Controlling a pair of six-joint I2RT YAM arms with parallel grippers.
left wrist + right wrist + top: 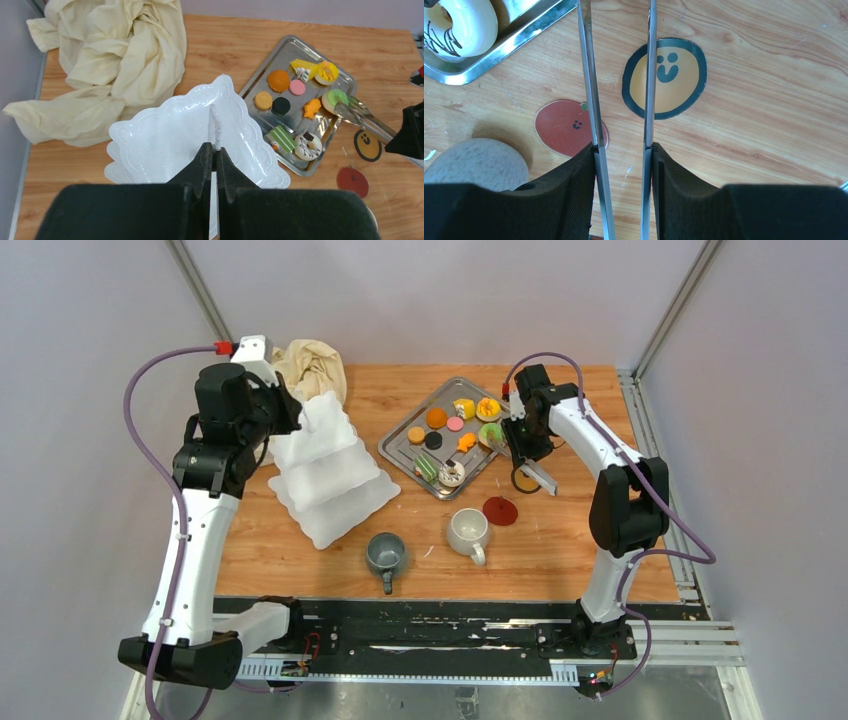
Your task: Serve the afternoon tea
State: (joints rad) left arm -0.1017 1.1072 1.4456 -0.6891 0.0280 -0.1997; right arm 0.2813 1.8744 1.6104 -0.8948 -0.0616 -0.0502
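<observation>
The white three-tier stand [330, 475] stands left of centre. My left gripper [214, 150] is shut on its beaded top handle [216, 122], above the top tier [165, 140]. My right gripper [622, 147] is shut on steel tongs [589, 75] and the tongs' arms stay apart. In the left wrist view the tongs [365, 120] reach the edge of the green ring doughnut [335, 98]. Orange [278, 80], yellow [326, 72] and pink [297, 87] pastries and a white doughnut [307, 146] lie on the tray. A grey mug [386, 554] and a white mug [468, 530] stand near the front.
The steel tray [400, 445] sits at centre back. A beige cloth [310, 365] is bunched behind the stand. A yellow smiley coaster [664, 77] and a red coaster [569, 125] lie under the right gripper, beside the white mug [479, 162].
</observation>
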